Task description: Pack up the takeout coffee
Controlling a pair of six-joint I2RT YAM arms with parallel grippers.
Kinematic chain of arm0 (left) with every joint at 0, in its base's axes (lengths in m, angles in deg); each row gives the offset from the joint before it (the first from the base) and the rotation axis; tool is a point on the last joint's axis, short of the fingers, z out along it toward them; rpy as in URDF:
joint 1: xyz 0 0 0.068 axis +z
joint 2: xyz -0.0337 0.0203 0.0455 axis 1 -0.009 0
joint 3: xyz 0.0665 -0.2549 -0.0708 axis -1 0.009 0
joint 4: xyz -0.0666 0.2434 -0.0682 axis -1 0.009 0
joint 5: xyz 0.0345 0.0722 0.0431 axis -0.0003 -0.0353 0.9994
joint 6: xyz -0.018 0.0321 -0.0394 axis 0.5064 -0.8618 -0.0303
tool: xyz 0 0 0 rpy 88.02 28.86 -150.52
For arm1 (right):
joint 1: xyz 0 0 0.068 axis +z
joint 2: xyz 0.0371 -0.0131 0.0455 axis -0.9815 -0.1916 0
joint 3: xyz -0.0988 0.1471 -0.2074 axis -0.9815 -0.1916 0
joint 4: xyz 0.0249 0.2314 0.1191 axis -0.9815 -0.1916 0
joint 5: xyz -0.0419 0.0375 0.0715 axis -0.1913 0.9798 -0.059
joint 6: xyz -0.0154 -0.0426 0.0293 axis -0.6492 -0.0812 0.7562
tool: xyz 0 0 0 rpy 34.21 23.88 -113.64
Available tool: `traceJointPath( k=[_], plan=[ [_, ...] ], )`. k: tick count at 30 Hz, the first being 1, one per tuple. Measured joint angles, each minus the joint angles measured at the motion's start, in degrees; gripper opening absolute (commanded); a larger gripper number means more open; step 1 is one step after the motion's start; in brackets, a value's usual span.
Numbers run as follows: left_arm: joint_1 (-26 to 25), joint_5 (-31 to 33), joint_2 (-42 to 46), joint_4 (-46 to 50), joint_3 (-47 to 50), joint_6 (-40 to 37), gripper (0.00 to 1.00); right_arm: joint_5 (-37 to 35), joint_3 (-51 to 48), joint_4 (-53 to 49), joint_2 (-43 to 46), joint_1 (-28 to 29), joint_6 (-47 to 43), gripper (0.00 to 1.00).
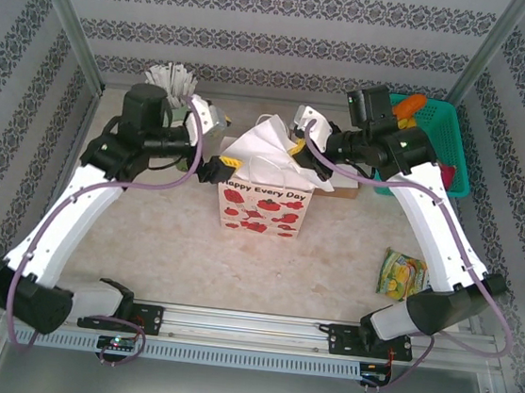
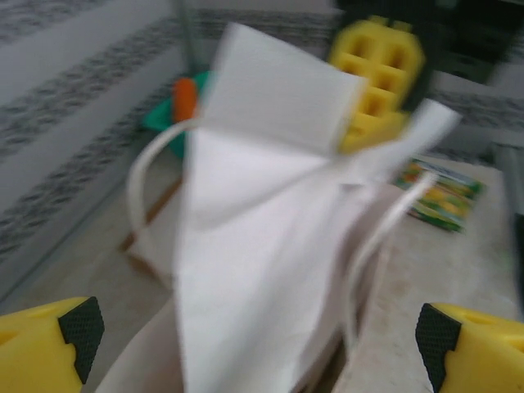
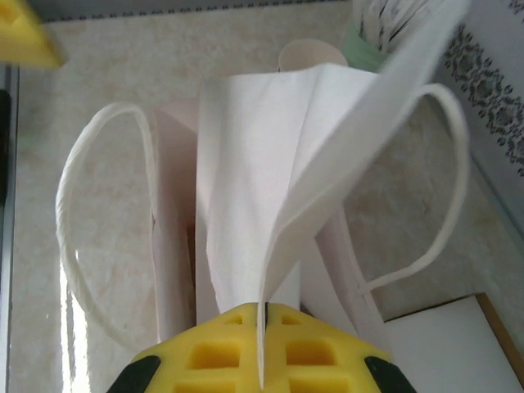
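Observation:
A white paper gift bag point(image 1: 263, 206) with red print stands upright mid-table, its mouth open with a white sheet sticking out and its cord handles loose. My right gripper point(image 3: 262, 315) is shut on the edge of the white sheet, pinched between its yellow fingers. From the left wrist view that same right gripper point(image 2: 377, 82) sits at the far side of the bag point(image 2: 262, 270). My left gripper point(image 2: 258, 332) is open, its fingers spread wide on either side of the bag's near rim, touching nothing I can see. The takeout coffee is behind the bag at the back left.
A pale-green cup of white paper-wrapped sticks point(image 1: 174, 79) and the cream coffee cup point(image 3: 311, 53) stand behind the bag at the back left. A green basket point(image 1: 430, 140) sits back right, a flat box point(image 3: 458, 344) beside the bag, and a snack packet point(image 1: 404, 272) at right.

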Motion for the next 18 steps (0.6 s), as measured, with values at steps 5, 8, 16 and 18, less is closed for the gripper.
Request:
traceJointPath(
  k=[5, 8, 16, 18],
  plan=[
    [0.0, 24.5, 1.8, -3.7, -0.1, 14.2, 1.00, -3.0, 4.1, -4.2, -6.8, 4.5, -2.3, 0.00],
    [0.0, 37.6, 1.3, -2.7, -0.4, 21.5, 1.00, -3.8, 6.6, -5.8, -11.9, 6.4, -3.9, 0.00],
    [0.1, 54.5, -2.8, 6.3, 0.1, 36.3, 1.00, -6.6, 10.1, -6.5, -18.2, 8.1, -5.6, 0.02],
    [0.1, 56.5, -4.7, 9.2, 0.4, 39.4, 1.00, -7.9, 11.6, -6.5, -19.5, 8.9, -5.9, 0.02]
  ],
)
